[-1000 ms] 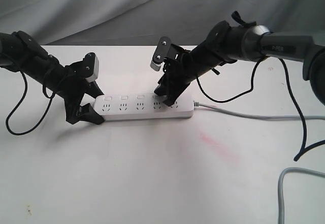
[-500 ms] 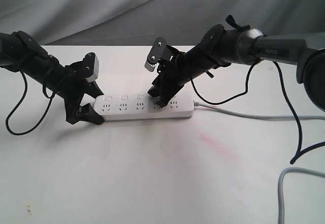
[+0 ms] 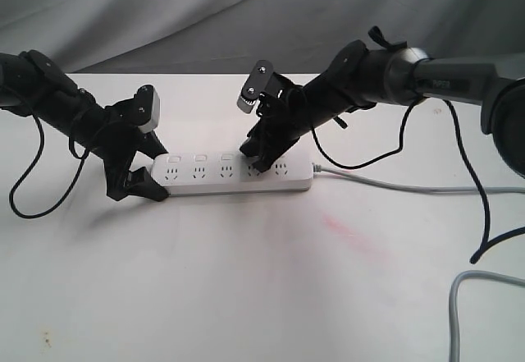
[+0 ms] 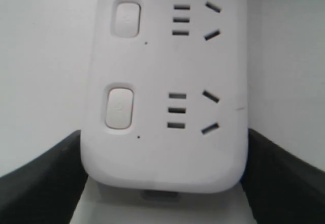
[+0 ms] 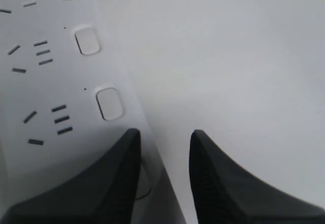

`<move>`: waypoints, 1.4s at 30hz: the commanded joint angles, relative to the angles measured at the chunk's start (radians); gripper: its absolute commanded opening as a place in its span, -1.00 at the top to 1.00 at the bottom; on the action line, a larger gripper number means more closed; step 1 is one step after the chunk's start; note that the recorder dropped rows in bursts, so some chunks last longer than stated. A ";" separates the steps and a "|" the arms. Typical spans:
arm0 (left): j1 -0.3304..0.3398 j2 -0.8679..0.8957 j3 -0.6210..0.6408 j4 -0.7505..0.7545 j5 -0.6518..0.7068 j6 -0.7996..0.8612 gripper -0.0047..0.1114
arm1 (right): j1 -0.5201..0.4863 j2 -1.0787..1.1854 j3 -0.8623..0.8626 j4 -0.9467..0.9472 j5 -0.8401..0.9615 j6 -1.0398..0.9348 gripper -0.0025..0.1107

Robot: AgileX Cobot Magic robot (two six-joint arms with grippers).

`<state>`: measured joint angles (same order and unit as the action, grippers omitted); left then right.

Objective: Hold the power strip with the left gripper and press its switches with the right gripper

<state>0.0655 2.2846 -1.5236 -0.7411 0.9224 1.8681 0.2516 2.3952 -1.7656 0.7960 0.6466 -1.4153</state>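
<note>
The white power strip (image 3: pixel 221 173) lies flat on the white table, its grey cord (image 3: pixel 394 185) running off to the right. My left gripper (image 3: pixel 150 180) is shut on the strip's left end, one black finger (image 4: pixel 48 176) on each long side of the strip (image 4: pixel 162 153). Two switches (image 4: pixel 119 107) show in the left wrist view. My right gripper (image 3: pixel 258 162) hangs tip-down over the fourth socket, its jaws a narrow gap apart and empty. One fingertip (image 5: pixel 119 173) lies over a switch (image 5: pixel 146 186) at the strip's edge; the other is above bare table. Another switch (image 5: pixel 109 103) sits just ahead.
A grey cable (image 3: pixel 467 296) loops at the lower right corner. A faint pink stain (image 3: pixel 349 235) marks the table in front of the strip. Grey cloth (image 3: pixel 164 9) hangs behind the table. Black arm cables (image 3: pixel 25 190) droop on both sides.
My right gripper has slid left along the strip, from near the cord end to about the fourth socket. The left gripper and the strip have not moved.
</note>
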 commanded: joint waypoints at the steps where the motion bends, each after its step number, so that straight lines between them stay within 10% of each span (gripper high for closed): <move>1: 0.001 -0.002 -0.006 -0.007 -0.009 -0.006 0.00 | -0.013 0.040 0.059 -0.091 0.008 -0.019 0.39; 42: 0.001 -0.002 -0.006 -0.007 -0.009 -0.006 0.00 | -0.045 -0.092 0.129 -0.064 -0.079 -0.058 0.39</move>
<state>0.0655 2.2846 -1.5236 -0.7411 0.9209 1.8681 0.2102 2.2923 -1.6439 0.7357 0.5620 -1.4660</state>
